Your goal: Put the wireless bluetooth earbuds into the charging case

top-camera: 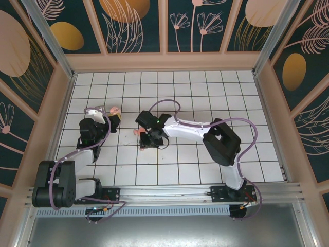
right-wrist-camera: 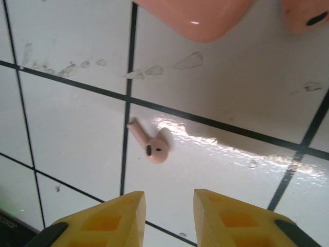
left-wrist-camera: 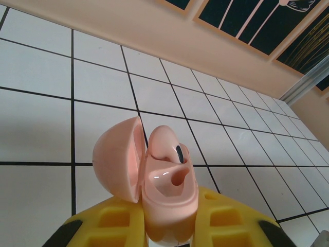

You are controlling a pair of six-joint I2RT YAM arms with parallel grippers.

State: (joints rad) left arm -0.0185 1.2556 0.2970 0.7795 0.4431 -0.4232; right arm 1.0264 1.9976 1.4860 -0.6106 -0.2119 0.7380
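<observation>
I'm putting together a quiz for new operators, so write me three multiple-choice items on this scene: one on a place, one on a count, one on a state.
1. Where does the loose earbud lie?
A. on a white tile ahead of the right gripper
B. inside the case
C. between the left gripper's fingers

2. How many earbuds sit in the charging case?
A. none
B. one
C. two

3. How does the lid stand?
A. shut
B. torn off
C. swung open

Key:
1 A: the right wrist view shows it on the tile beyond the open fingers.
2 B: the seated earbud fills one socket, and the socket beside it is empty.
3 C: the lid hangs open to one side of the case, which the left gripper holds.
</observation>
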